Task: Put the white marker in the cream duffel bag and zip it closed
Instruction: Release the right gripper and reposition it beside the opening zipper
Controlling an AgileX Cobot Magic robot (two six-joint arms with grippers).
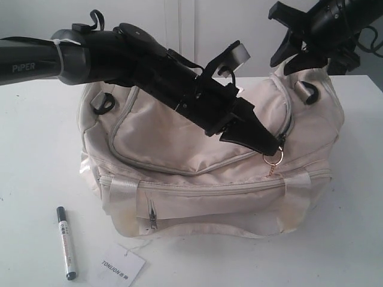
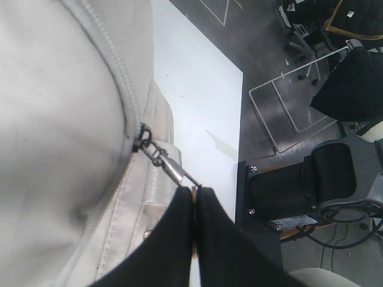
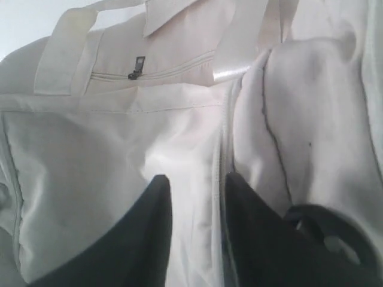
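Note:
The white marker (image 1: 66, 243) lies on the table in front of the bag's left end, dark cap pointing away from me. The cream duffel bag (image 1: 179, 137) fills the middle of the table. My left gripper (image 1: 270, 148) reaches across its top and is shut on the zipper pull (image 2: 173, 169), pinching the gold ring (image 1: 273, 159) at the right end of the curved top zip. The zip teeth beside the slider look joined. My right gripper (image 1: 286, 37) hovers over the bag's right end, its jaws open (image 3: 194, 179) with only cream fabric showing beyond the gap.
A white paper hang tag (image 1: 122, 265) lies by the table's front edge, right of the marker. The front pocket's zip slider (image 1: 152, 220) hangs low on the bag. Beyond the table's edge stand a dark chair (image 2: 335, 173) and a wire rack (image 2: 287, 101).

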